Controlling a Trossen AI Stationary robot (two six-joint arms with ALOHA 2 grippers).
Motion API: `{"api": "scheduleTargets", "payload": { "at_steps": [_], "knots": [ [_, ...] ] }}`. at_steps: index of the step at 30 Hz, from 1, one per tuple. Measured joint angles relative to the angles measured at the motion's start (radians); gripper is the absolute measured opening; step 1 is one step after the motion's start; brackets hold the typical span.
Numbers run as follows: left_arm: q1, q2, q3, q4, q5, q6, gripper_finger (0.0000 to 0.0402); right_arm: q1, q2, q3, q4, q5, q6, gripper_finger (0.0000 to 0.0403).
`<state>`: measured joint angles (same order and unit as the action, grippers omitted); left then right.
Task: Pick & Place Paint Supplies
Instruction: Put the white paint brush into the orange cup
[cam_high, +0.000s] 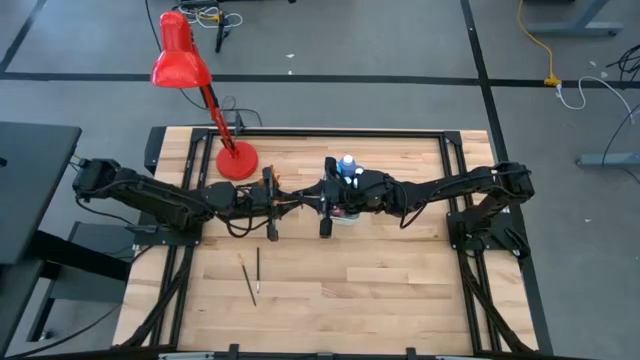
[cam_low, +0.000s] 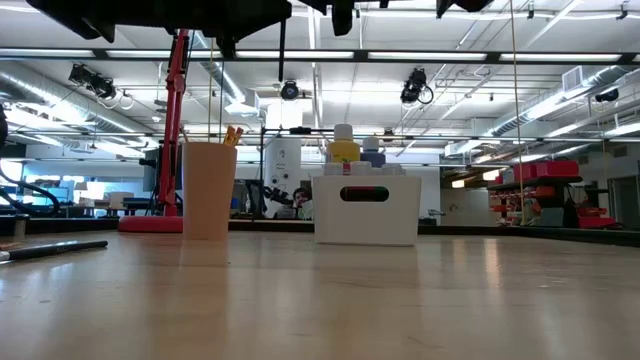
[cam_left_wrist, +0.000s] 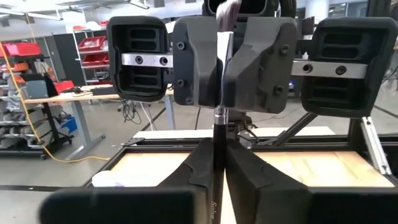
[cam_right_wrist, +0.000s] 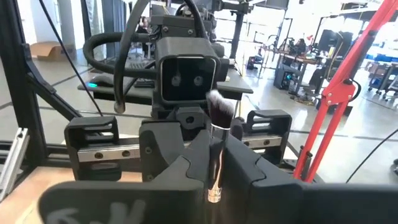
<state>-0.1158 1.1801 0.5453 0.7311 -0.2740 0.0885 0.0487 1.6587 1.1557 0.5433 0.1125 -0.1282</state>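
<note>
Passing the brush between my two grippers above the worktop, I risk dropping it if one lets go before the other grips firmly. Left fingers and right fingers both pinch its shaft, arms stretched level toward each other, meeting mid-worktop beside the bin.

From above, we could not read either gripper's fingers: the two dark arms met over the table's middle and covered most of the white rectangular bin beneath them. In the level view both arms were cut off by the top edge, and the black-handled brush lying on the wooden table was cut off at the left edge. In the left wrist view, the dark-handled, silver-ferruled brush ran out past the bottom edge.
</note>
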Motion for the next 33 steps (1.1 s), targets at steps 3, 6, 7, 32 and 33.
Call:
{"api": "scheduleTargets", "payload": {
  "at_steps": [3,6,7,32,33],
  "knots": [
    [0.0,0.0,0.0,0.0,-0.006,0.001,0.002,0.0,0.0,0.0,-0.005,0.006,-0.007,0.0052],
    [0.0,0.0,0.0,-0.007,-0.049,-0.003,0.0024,0.0,0.0,0.0,-0.021,0.008,-0.009,0.0081],
    [0.0,0.0,0.0,-0.015,-0.068,-0.003,0.0026,0.0,0.0,0.0,-0.029,0.013,-0.014,0.009],
    [-0.086,-0.377,-0.21,-0.254,-0.476,-0.018,0.0029,0.06,-0.016,0.0,-0.388,0.28,0.084,0.0162],
    [-0.084,-0.376,-0.241,-0.231,-0.475,-0.034,0.003,0.06,-0.016,0.0,-0.393,0.261,0.097,0.0162]
  ]
}}
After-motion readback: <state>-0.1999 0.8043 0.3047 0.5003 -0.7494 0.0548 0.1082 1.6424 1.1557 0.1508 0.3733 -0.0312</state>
